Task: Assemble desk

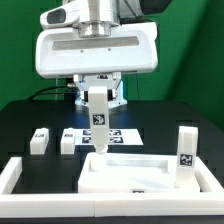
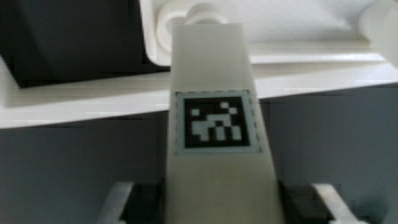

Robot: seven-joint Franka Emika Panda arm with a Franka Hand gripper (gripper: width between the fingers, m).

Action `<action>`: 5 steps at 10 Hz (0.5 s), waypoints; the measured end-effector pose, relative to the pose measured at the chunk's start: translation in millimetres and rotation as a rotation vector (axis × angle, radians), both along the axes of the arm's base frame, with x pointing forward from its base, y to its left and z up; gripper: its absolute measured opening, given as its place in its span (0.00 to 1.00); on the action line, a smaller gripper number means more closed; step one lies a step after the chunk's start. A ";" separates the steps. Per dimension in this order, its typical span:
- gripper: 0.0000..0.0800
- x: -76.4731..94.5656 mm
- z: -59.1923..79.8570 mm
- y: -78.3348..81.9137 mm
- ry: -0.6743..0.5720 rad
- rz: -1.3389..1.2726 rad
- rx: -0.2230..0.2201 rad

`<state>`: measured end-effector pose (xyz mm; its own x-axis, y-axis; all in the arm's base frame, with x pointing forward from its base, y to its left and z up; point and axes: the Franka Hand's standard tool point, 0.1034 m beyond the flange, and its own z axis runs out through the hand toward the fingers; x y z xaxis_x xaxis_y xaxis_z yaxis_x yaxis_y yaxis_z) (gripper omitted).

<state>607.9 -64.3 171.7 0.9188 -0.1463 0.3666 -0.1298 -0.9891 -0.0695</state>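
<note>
Below the held leg (image 1: 99, 122) — desk top (image 1: 130, 178); marker board (image 1: 122, 137) behind.

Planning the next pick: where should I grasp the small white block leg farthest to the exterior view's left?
Likely from above, pinching across the flat sides of the small white block leg: it sits low on the black table, apart from its neighbour leg.
</note>
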 end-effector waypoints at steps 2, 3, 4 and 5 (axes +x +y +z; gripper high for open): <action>0.36 0.2 -7.8 -1.0 -0.012 -0.003 -0.015; 0.36 1.5 -11.9 -2.3 -0.018 -0.005 -0.022; 0.36 4.2 -18.3 -2.3 -0.036 -0.010 -0.038; 0.36 4.4 -23.2 -0.4 -0.036 -0.007 -0.042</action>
<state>612.3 -64.7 148.5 0.9040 -0.1368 0.4050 -0.1354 -0.9903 -0.0324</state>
